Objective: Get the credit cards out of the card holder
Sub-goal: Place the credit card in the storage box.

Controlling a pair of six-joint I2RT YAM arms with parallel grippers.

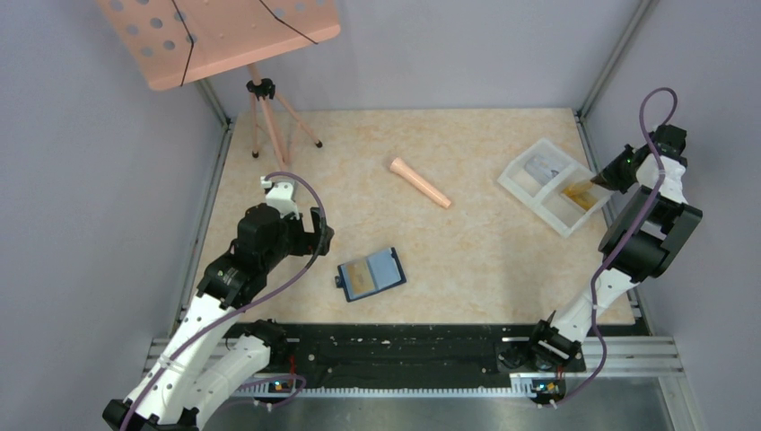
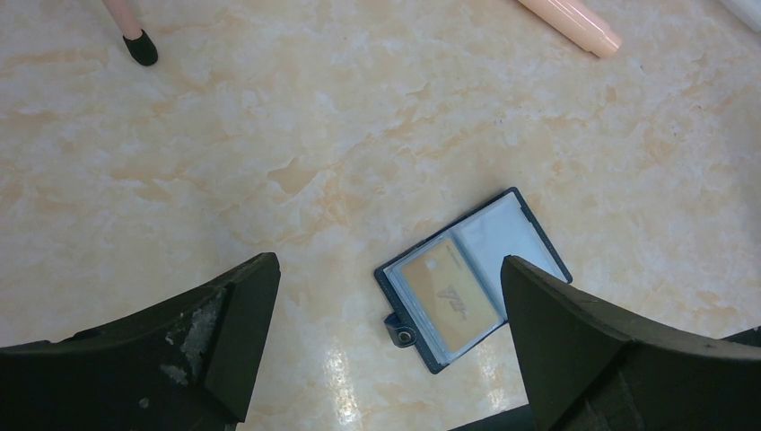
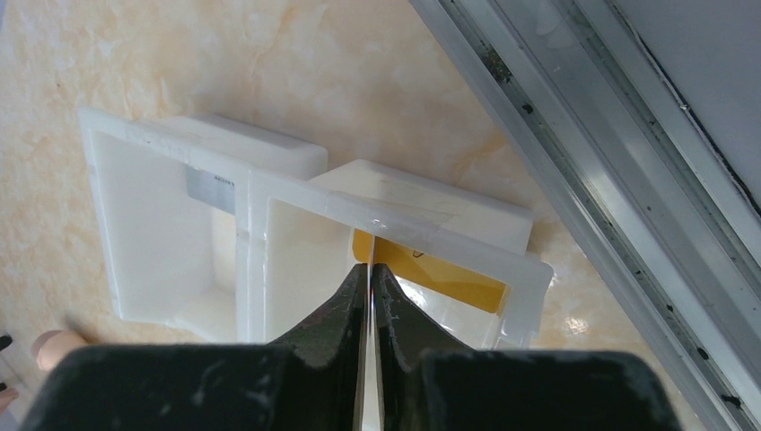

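Note:
The card holder (image 1: 371, 273) (image 2: 476, 278) lies open on the table near the front, a tan-gold credit card (image 2: 447, 294) in its left pocket. My left gripper (image 1: 321, 235) (image 2: 388, 265) hovers open just left of it, touching nothing. At the far right, my right gripper (image 1: 608, 180) (image 3: 370, 267) hangs over the white tray (image 3: 296, 193), its jaws nearly together on a thin pale card seen edge-on. In the tray, a grey card (image 3: 211, 187) lies in one compartment and a gold card (image 3: 431, 269) in the other.
A pink cylinder (image 1: 419, 181) (image 2: 570, 22) lies mid-table. A pink music stand on a tripod (image 1: 265, 108) stands at the back left, one foot (image 2: 139, 49) in the left wrist view. An aluminium rail (image 3: 583, 153) runs beside the tray.

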